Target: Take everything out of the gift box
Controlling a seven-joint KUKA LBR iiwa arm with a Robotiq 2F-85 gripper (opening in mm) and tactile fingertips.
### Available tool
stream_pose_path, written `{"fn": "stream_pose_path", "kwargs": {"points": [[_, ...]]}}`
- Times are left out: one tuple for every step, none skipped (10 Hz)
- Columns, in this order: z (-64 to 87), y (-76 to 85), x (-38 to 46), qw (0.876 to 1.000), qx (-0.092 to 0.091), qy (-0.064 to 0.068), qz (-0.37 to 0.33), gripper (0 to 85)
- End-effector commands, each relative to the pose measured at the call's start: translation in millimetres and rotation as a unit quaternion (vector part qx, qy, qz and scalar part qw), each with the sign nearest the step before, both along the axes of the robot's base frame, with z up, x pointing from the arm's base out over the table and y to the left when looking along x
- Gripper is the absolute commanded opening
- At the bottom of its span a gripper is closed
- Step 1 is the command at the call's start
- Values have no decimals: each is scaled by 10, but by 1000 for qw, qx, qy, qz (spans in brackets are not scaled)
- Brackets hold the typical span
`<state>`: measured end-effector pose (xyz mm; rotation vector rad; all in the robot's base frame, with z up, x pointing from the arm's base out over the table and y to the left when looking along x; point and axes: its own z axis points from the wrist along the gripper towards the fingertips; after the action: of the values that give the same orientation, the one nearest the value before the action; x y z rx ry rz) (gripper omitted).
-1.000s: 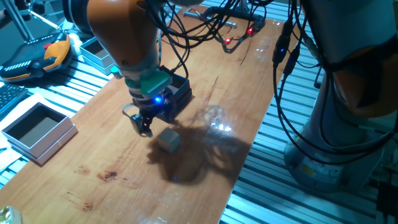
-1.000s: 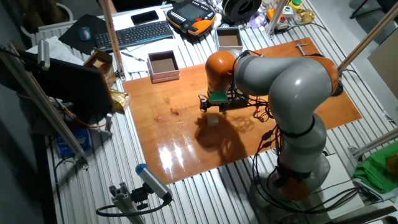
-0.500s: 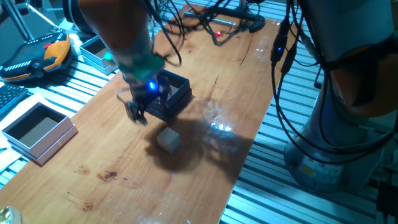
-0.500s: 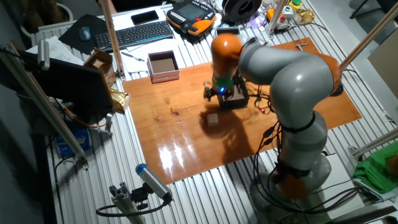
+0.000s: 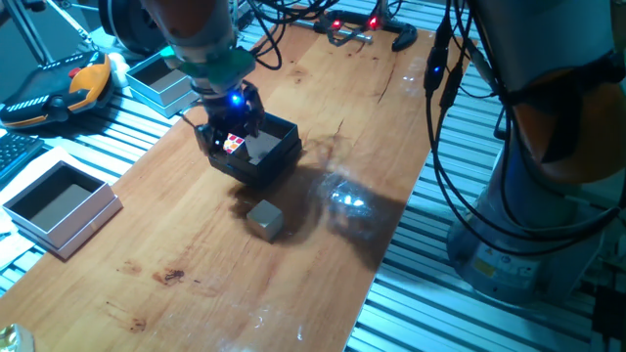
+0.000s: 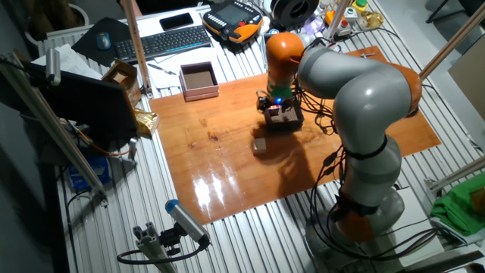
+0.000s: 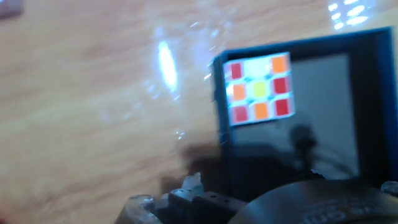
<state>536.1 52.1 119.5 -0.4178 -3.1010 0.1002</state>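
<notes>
Gripper (image 5: 227, 137) has swung from the plain grey-beige block (image 5: 265, 219), left on the wooden table (image 5: 333, 235), back over the shallow black gift box (image 5: 256, 153). Finger spread: wide open. Multicoloured puzzle cube (image 7: 259, 89) sits in the box's corner; one item out, one remaining.

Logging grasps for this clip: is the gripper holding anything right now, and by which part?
Nothing is held. The gripper hangs above the gift box; the puzzle cube lies inside, the grey block on the table.

no readable text, labels or numbers anywhere
</notes>
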Motion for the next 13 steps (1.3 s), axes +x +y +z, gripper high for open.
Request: {"fn": "stream_pose_path", "kwargs": {"points": [[9,-117,47,1000,3,0,-3,807],[6,-187,92,1000,3,-6,-4,803],[-24,-237,139,1000,3,-16,-3,800],[-59,-278,176,1000,3,-21,-5,800],[-95,-334,209,1000,8,-26,-6,800],[-138,-377,232,1000,9,-30,-3,800],[-182,-396,248,999,9,-35,-5,797],[-215,-400,260,999,9,-37,-6,797],[-251,-404,274,999,8,-41,-7,797],[-284,-409,287,999,8,-43,-7,797],[-322,-413,299,999,8,-47,-8,797],[-349,-417,307,999,7,-51,-7,797],[-376,-422,314,999,8,-51,-5,797]]}}
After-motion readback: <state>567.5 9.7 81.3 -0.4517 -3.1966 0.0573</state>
